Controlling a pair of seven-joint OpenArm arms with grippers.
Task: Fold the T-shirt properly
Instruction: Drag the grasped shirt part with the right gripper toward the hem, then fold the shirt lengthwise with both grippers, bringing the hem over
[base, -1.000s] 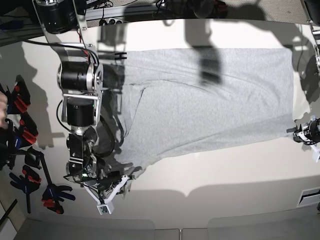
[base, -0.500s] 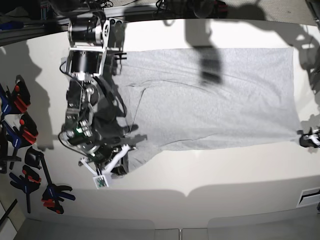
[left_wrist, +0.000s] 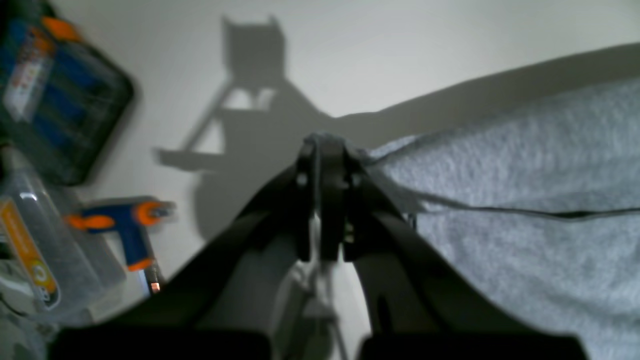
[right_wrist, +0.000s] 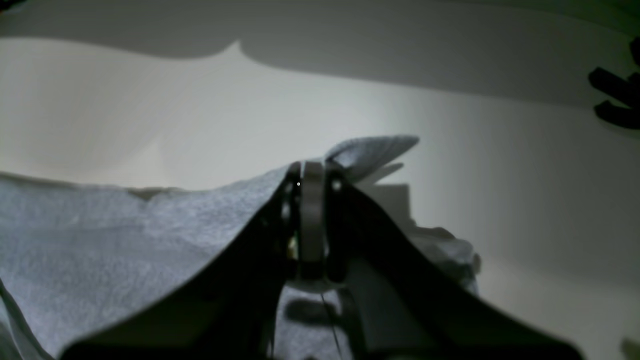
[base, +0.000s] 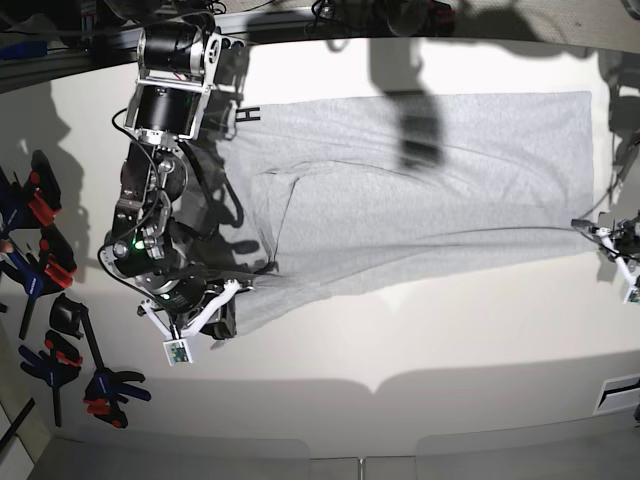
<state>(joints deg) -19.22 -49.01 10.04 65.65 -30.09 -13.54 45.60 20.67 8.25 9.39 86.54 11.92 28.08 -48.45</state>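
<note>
The light grey T-shirt (base: 420, 190) lies spread across the white table (base: 400, 350), and a bit of black lettering shows at its far left edge. My right gripper (base: 238, 290), on the left of the base view, is shut on the shirt's near left corner. In the right wrist view a tip of grey cloth (right_wrist: 375, 147) pokes out past the shut right gripper (right_wrist: 310, 172). My left gripper (base: 588, 226), at the base view's right edge, is shut on the near right corner. The left wrist view shows that left gripper (left_wrist: 325, 155) pinching the T-shirt (left_wrist: 500, 200).
Several black, red and blue clamps (base: 45, 270) lie along the table's left side. In the left wrist view a blue and orange tool (left_wrist: 127, 230) and a dark case (left_wrist: 55, 95) sit beside the table. The table's front edge (base: 380, 385) runs below the shirt.
Both grippers have moved away from the front edge, taking the shirt's near hem with them. The near left corner has been drawn up and outward, and the hem now hangs taut between the grippers.
</note>
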